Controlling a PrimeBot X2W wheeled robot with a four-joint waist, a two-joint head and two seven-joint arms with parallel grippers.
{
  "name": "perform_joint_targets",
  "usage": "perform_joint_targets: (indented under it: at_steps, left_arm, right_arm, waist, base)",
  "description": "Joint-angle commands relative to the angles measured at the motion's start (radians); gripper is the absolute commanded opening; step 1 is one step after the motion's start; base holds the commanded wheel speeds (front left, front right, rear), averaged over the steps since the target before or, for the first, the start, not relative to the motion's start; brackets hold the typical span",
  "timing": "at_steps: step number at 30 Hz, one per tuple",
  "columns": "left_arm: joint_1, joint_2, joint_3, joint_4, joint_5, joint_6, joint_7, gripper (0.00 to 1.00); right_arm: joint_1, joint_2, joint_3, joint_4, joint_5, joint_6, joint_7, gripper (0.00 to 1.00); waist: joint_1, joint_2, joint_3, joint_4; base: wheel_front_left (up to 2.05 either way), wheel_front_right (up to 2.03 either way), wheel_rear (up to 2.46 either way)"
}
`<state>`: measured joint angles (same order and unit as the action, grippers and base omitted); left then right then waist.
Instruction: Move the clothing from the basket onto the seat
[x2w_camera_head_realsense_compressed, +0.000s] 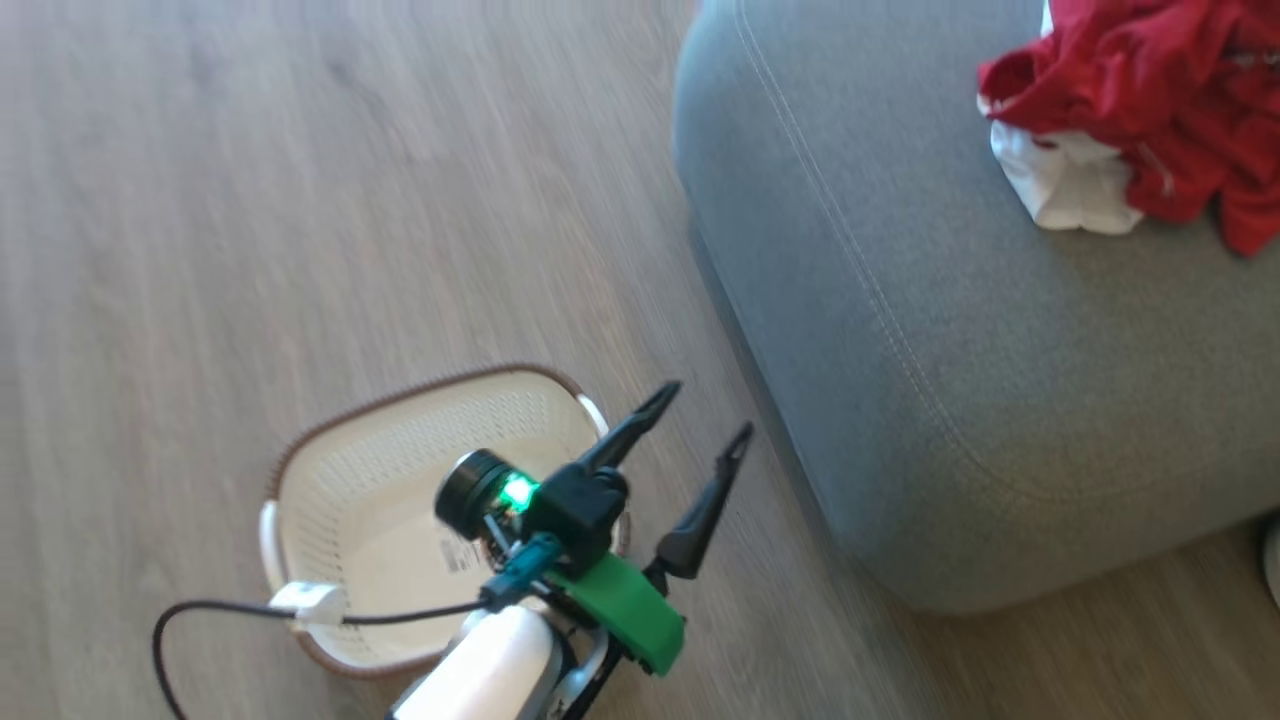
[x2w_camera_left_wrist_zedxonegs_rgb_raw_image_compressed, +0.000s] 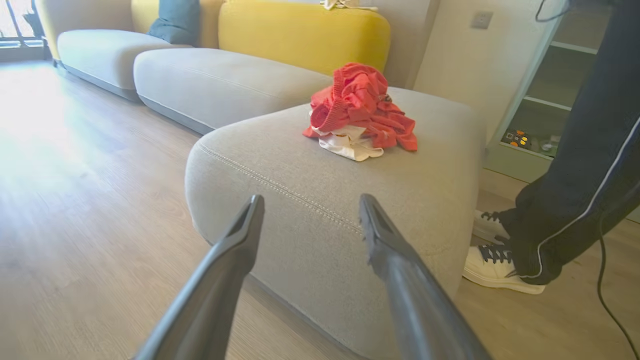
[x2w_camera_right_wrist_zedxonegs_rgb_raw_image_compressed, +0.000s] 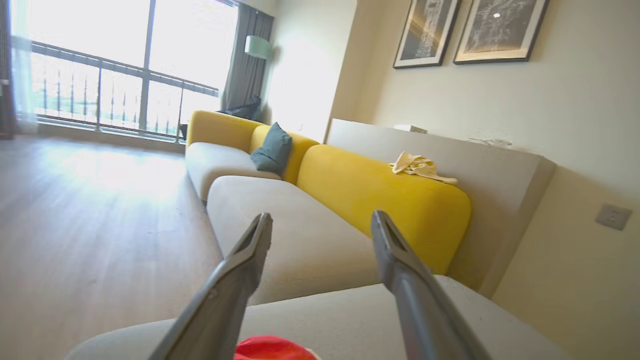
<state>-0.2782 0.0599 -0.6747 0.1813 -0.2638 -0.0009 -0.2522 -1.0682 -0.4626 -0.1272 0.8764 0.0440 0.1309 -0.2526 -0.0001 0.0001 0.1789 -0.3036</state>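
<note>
The clothing (x2w_camera_head_realsense_compressed: 1150, 90), a heap of red and white fabric, lies on top of the big grey seat (x2w_camera_head_realsense_compressed: 950, 330). The left wrist view shows the clothing (x2w_camera_left_wrist_zedxonegs_rgb_raw_image_compressed: 360, 110) resting on the seat (x2w_camera_left_wrist_zedxonegs_rgb_raw_image_compressed: 310, 165) from low down. The cream basket (x2w_camera_head_realsense_compressed: 330, 500) stands on the floor left of the seat, with a paper label on its bare bottom. My left gripper (x2w_camera_head_realsense_compressed: 710, 410) hangs open over the floor between basket and seat, holding nothing (x2w_camera_left_wrist_zedxonegs_rgb_raw_image_compressed: 310, 200). My right gripper (x2w_camera_right_wrist_zedxonegs_rgb_raw_image_compressed: 320, 220) is open above the seat (x2w_camera_right_wrist_zedxonegs_rgb_raw_image_compressed: 350, 320), with a bit of red clothing (x2w_camera_right_wrist_zedxonegs_rgb_raw_image_compressed: 270, 348) just below its fingers.
A person's dark trouser leg (x2w_camera_left_wrist_zedxonegs_rgb_raw_image_compressed: 575, 200) and white shoes (x2w_camera_left_wrist_zedxonegs_rgb_raw_image_compressed: 495, 270) stand close to the seat's right side. A black cable (x2w_camera_head_realsense_compressed: 200, 610) loops over the floor by the basket. A grey and yellow sofa (x2w_camera_right_wrist_zedxonegs_rgb_raw_image_compressed: 380, 200) runs along the wall behind.
</note>
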Motion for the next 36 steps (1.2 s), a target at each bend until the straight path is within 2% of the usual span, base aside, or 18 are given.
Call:
perform_joint_targets:
  at_steps: [1,4,8,12,14,17,22,29,36]
  left_arm:
    - [-0.007,-0.010,0.037,-0.036,-0.007,0.008,-0.010,1.00]
    - [0.022,-0.010,0.061,-0.049,-0.032,0.010,-0.010,1.00]
    - [0.054,-0.010,0.084,-0.057,-0.039,0.011,-0.010,1.00]
    - [0.077,-0.010,0.118,-0.067,-0.048,0.020,-0.010,1.00]
    - [0.090,-0.010,0.149,-0.076,-0.066,0.037,-0.010,1.00]
    - [0.114,-0.010,0.196,-0.079,-0.081,0.062,-0.010,1.00]
    - [0.135,-0.010,0.268,-0.049,-0.052,0.083,-0.010,1.00]
    - [0.155,-0.010,0.388,-0.015,-0.019,0.135,-0.010,1.00]
    - [0.183,-0.010,0.437,0.006,-0.013,0.145,-0.010,1.00]
  right_arm:
    - [0.014,0.001,0.026,-0.051,0.020,0.000,-0.009,1.00]
    - [0.124,0.006,0.113,-0.177,0.126,0.000,-0.009,1.00]
    - [0.257,0.004,0.179,-0.331,0.225,0.000,-0.009,1.00]
    - [0.375,0.021,0.169,-0.494,0.244,0.000,-0.009,1.00]
    - [0.437,0.042,0.155,-0.571,0.210,0.000,-0.009,1.00]
    - [0.524,0.103,0.146,-0.652,0.178,0.000,-0.009,1.00]
    - [0.634,0.195,0.141,-0.710,0.164,0.000,-0.009,1.00]
    - [0.745,0.266,0.178,-0.728,0.147,0.000,-0.009,1.00]
    - [0.855,0.338,0.175,-0.748,0.108,0.000,-0.009,1.00]
  waist:
    - [0.0001,-0.0001,-0.049,0.029]
    - [0.0001,-0.0001,-0.092,0.053]
    - [0.0001,-0.0001,-0.141,0.095]
    - [0.0001,-0.0001,-0.166,0.152]
    - [0.0001,-0.0001,-0.178,0.184]
    - [0.0001,-0.0001,-0.194,0.226]
    - [0.0001,-0.0001,-0.206,0.303]
    - [0.0001,-0.0001,-0.211,0.393]
    - [0.0001,-0.0001,-0.218,0.449]
  base:
    - [0.00,0.00,0.00]
    - [0.00,0.00,0.00]
    - [0.00,0.00,0.00]
    - [0.00,0.00,0.00]
    - [0.00,0.00,0.00]
    - [0.00,0.00,0.00]
    - [0.00,0.00,0.00]
    - [0.00,0.00,0.00]
    - [0.00,0.00,0.00]
